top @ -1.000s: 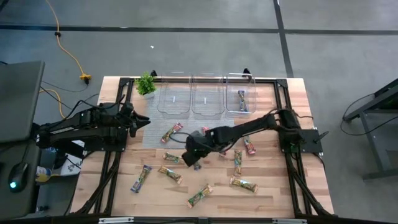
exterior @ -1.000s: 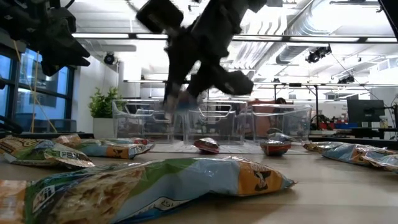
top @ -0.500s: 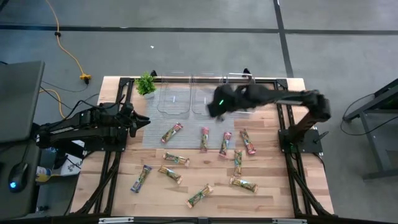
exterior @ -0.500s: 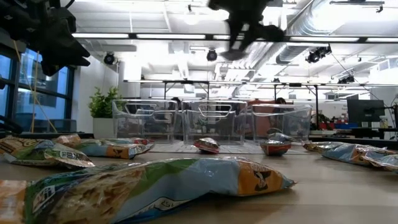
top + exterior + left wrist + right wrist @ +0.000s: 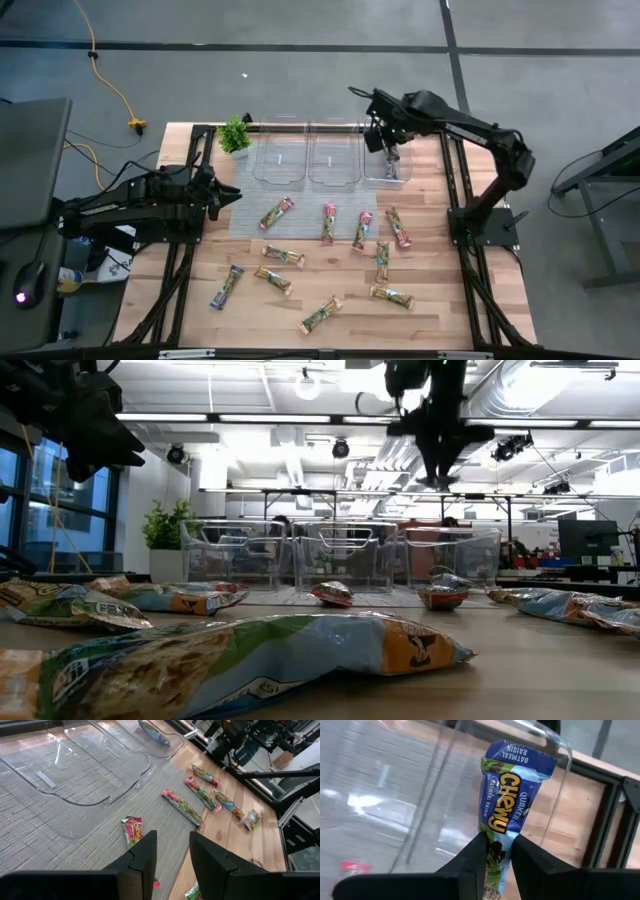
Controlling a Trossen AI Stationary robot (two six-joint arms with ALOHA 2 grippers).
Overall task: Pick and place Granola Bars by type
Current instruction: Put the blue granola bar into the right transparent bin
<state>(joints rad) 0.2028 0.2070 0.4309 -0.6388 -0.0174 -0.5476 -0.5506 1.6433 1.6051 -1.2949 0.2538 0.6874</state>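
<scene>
**Right hand holds a blue bar over the right-hand bin**

The right hand (image 5: 385,135) hangs at about one o'clock on the wooden desk (image 5: 440,320), above the rightmost of three clear plastic bins (image 5: 390,165). Its two dark fingers (image 5: 480,852) are clamped on a shiny blue-wrapped oatmeal-raisin granola bar (image 5: 502,815), which pokes out past the fingertips over the bin's rim. Another blue-wrapped bar (image 5: 390,163) already lies inside that same bin.

The remaining granola bars are scattered over the middle and six-o'clock part of the desk: a pink-and-green wrapped bar (image 5: 277,212) on the grey woven mat (image 5: 240,218), two more pink bars (image 5: 328,222) just to its three-o'clock side, and several tan and blue ones nearer the front edge (image 5: 320,314).

The left hand (image 5: 222,195) waits at nine o'clock, its fingers (image 5: 142,857) a little apart and holding nothing. A small green potted plant (image 5: 235,134) stands at eleven o'clock beside the bins.
</scene>
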